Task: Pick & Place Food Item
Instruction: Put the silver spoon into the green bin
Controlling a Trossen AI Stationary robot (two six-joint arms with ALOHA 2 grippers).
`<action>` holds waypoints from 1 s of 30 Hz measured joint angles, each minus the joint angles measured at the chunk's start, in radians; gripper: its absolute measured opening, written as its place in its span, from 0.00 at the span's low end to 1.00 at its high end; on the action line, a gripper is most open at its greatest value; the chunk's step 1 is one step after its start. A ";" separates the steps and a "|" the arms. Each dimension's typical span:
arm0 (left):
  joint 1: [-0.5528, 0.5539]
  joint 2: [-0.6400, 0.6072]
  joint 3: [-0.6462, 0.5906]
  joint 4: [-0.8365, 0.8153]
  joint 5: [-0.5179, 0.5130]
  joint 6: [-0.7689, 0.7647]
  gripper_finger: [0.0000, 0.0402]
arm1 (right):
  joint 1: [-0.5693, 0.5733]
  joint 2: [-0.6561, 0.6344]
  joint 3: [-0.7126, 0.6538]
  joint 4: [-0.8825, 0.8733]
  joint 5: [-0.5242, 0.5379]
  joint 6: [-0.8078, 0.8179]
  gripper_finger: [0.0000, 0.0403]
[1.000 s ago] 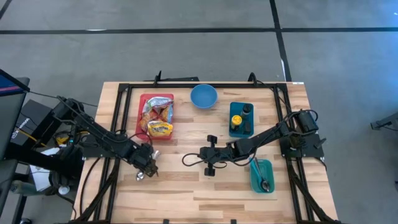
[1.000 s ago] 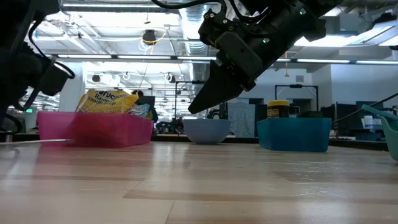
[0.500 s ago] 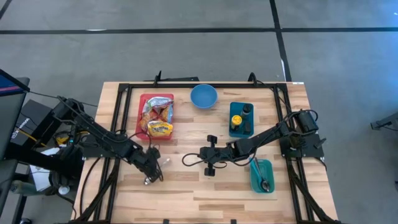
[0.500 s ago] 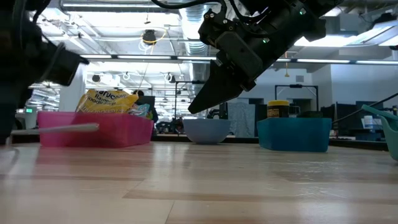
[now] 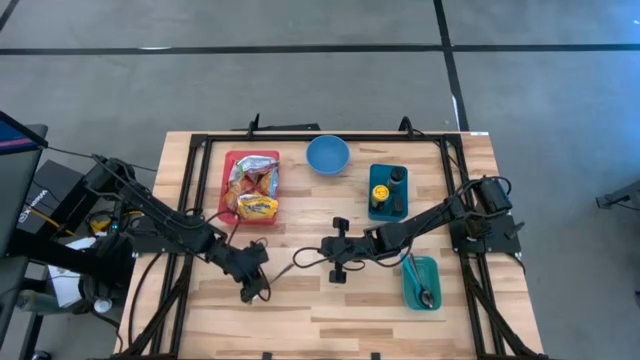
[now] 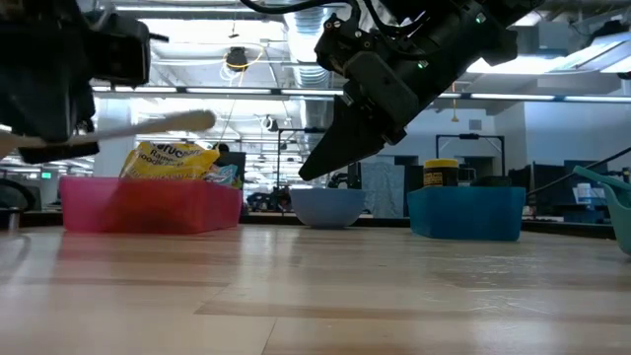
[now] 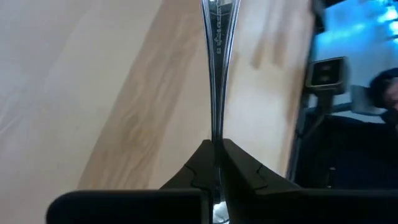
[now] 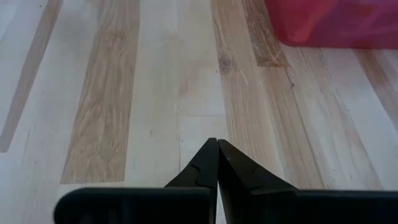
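A: What does the left gripper [image 7: 214, 163] hold?

B: A metal utensil [image 7: 216, 68], clamped by its handle between the closed fingers. In the low view it sticks out sideways from the gripper, lifted clear above the table [image 5: 330, 305]. I cannot tell if it is a spoon or a fork.

A: And the right gripper [image 8: 215, 163]?

B: Closed on nothing. It hangs over the middle of the table, near the left gripper, pointing toward it.

A: Where is the food?

B: The snack packets [image 5: 252, 186] lie in the red tray [image 5: 226, 181], on the far side of the left gripper and close to it. The blue bowl [image 5: 327, 155] is further away, beyond the tray, and looks empty. To the other side of the right gripper there are a teal bin [image 5: 375, 207] with bottles and a teal cup [image 5: 421, 282] with cutlery.

A: So how far is the task?

B: I judge it is early. No food is picked or placed. If the utensil only serves, then scooping or moving food is left. Which container is the goal, the pictures do not tell.
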 joint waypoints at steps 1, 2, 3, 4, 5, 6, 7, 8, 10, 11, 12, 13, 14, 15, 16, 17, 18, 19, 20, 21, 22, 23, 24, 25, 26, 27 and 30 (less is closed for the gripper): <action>0.000 0.000 0.000 0.018 0.000 0.011 0.02 | 0.000 0.000 0.000 0.000 0.000 0.000 0.00; 0.000 0.000 0.000 0.038 -0.001 0.027 0.02 | 0.000 0.000 0.000 0.000 0.000 0.000 0.00; 0.000 0.000 0.000 0.055 -0.001 0.043 0.02 | 0.000 0.000 0.000 0.000 0.000 0.000 0.00; 0.000 0.000 0.000 0.072 -0.001 0.060 0.02 | 0.000 0.000 0.000 0.000 0.000 0.000 0.00; 0.000 0.000 0.000 0.092 0.000 0.078 0.02 | 0.000 0.000 0.000 0.000 0.000 0.000 0.00; 0.000 0.000 0.000 0.114 -0.001 0.097 0.02 | 0.000 0.000 0.000 0.000 0.000 0.000 0.00; 0.000 0.000 0.000 0.136 -0.001 0.118 0.02 | 0.000 0.000 0.000 0.000 0.000 0.000 0.00; 0.000 0.000 0.000 0.157 -0.001 0.139 0.02 | 0.002 0.000 0.000 0.001 0.000 0.001 0.00; 0.000 0.000 0.000 0.199 -0.004 0.184 0.02 | 0.006 0.000 0.000 0.003 0.000 0.007 0.00; 0.000 0.000 0.000 0.219 -0.011 0.203 0.02 | 0.006 0.000 0.000 0.003 0.000 0.008 0.00; 0.000 0.000 0.000 0.236 -0.023 0.223 0.02 | 0.008 0.000 0.000 0.003 0.000 0.008 0.00; 0.000 0.000 0.000 0.249 -0.035 0.245 0.02 | 0.012 0.000 0.000 0.004 0.000 0.009 0.00; 0.000 0.000 0.000 0.260 -0.050 0.267 0.02 | 0.012 0.000 0.000 0.009 0.000 0.014 0.00; 0.000 0.000 0.000 0.269 -0.074 0.288 0.02 | 0.013 0.000 0.000 0.020 -0.001 0.016 0.00; 0.000 0.000 0.000 0.273 -0.096 0.303 0.02 | 0.013 0.000 0.000 0.032 0.000 0.019 0.00; 0.000 0.000 0.000 0.275 -0.118 0.321 0.02 | 0.015 0.000 0.000 0.042 0.000 0.019 0.00; 0.000 0.000 -0.001 0.277 -0.143 0.339 0.02 | 0.018 0.000 0.000 0.049 0.003 0.019 0.00; 0.000 0.000 -0.001 0.280 -0.168 0.352 0.02 | 0.019 0.000 0.000 0.052 0.009 0.019 0.00; 0.000 0.000 -0.001 0.283 -0.194 0.368 0.02 | 0.019 0.000 0.000 0.053 0.022 0.023 0.00; 0.000 0.000 -0.001 0.285 -0.218 0.380 0.02 | 0.019 -0.003 0.000 0.052 0.035 0.032 0.00; 0.000 0.000 -0.001 0.285 -0.244 0.397 0.02 | 0.019 -0.011 -0.001 0.041 0.049 0.046 0.00; 0.000 0.000 -0.001 0.285 -0.266 0.407 0.02 | 0.019 -0.018 -0.001 0.039 0.060 0.057 0.00; 0.000 0.000 -0.001 0.287 -0.286 0.422 0.02 | 0.019 -0.020 0.000 0.047 0.077 0.065 0.00; 0.000 0.000 -0.001 0.291 -0.306 0.429 0.01 | 0.019 -0.024 0.001 0.045 0.100 0.074 0.00; 0.000 0.000 -0.001 0.297 -0.327 0.441 0.02 | 0.022 -0.033 -0.001 0.026 0.131 0.079 0.00; 0.000 0.000 -0.001 0.303 -0.349 0.453 0.02 | 0.027 -0.043 -0.003 0.017 0.169 0.085 0.00; 0.000 0.000 -0.001 0.323 -0.405 0.485 0.02 | 0.038 -0.074 0.001 -0.022 0.306 0.116 0.00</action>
